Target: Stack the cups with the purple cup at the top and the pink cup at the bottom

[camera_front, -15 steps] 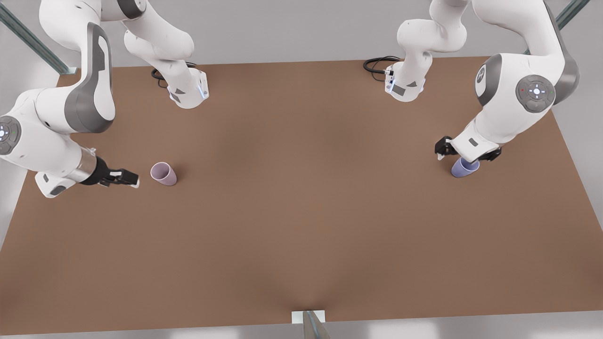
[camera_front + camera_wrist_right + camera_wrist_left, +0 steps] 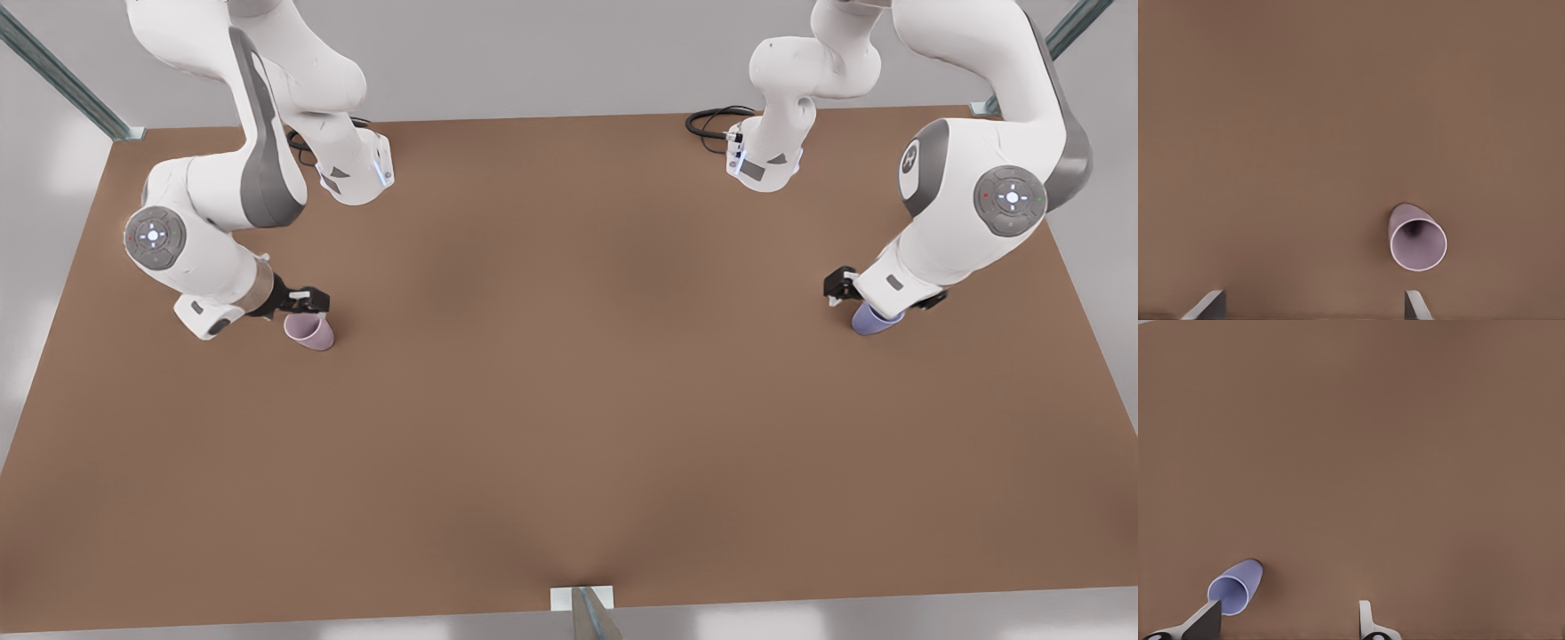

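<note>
Cups: both claws at pre-grasp, nothing stacked yet

Pink cup (image 2: 309, 332) stands upright on the counter (image 2: 569, 400) at the front view's left; purple cup (image 2: 876, 318) upright at the front view's right, well apart from it. Both rest on the counter.

Right claw (image 2: 307, 300) sits just above the pink cup's rim. In the right wrist view its fingers (image 2: 1207, 305) are spread, with the pink cup (image 2: 1417, 238) off toward 1 finger, not centred, so my guess is it needs a lateral correction before descending.

Left claw (image 2: 867, 298) hangs over the purple cup, wrist pitched down, forearm hiding the cup's top. Left wrist view: fingers (image 2: 1366, 619) spread wide, purple cup (image 2: 1236, 588) right beside 1 fingertip, not between them. Same offset issue.

Both elbows are raised, wrists bent down toward the counter; neither claw is pinching anything.
</note>
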### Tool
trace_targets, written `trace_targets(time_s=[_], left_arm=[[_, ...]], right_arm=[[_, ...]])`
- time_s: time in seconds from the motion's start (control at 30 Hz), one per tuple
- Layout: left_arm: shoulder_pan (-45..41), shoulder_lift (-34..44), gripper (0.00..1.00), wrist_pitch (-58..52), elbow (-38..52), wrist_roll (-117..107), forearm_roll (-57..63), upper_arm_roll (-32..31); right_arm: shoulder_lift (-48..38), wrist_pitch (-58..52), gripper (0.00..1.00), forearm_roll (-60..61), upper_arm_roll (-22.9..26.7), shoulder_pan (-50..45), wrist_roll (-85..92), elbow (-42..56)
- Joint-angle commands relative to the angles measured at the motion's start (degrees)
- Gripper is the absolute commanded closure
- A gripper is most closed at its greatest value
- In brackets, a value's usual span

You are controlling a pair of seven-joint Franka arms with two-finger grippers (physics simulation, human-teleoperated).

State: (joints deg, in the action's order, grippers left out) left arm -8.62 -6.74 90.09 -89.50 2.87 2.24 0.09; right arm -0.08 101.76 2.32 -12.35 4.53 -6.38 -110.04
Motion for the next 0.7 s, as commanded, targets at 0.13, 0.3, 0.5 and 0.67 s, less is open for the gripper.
trace_targets(time_s=[0.13, 0.3, 0.5, 0.67], left_arm=[[0.8, -0.11, 0.0, -1.06, 0.03, 0.29, 0.04, 0.0], [0.71, 0.24, 0.0, -1.85, 0.11, 0.29, 0.04, -0.09], [0.8, 0.06, 0.0, -1.85, 0.11, 0.29, 0.13, 0.0], [0.8, -0.02, 0.0, -2.02, 0.03, 0.29, 0.13, 0.0]], right_arm=[[1.13, 5.38, 0.0, -0.47, 1.45, 8.03, 1.02, -4.48], [1.31, 5.47, 0.0, -1.35, 6.64, 8.04, 4.54, -4.83], [2.1, 4.68, 0.0, -1.35, 11.74, 8.21, 10.51, -4.39], [5.7, -0.51, 0.0, -0.56, 11.74, 9.27, 15.43, -4.83]])
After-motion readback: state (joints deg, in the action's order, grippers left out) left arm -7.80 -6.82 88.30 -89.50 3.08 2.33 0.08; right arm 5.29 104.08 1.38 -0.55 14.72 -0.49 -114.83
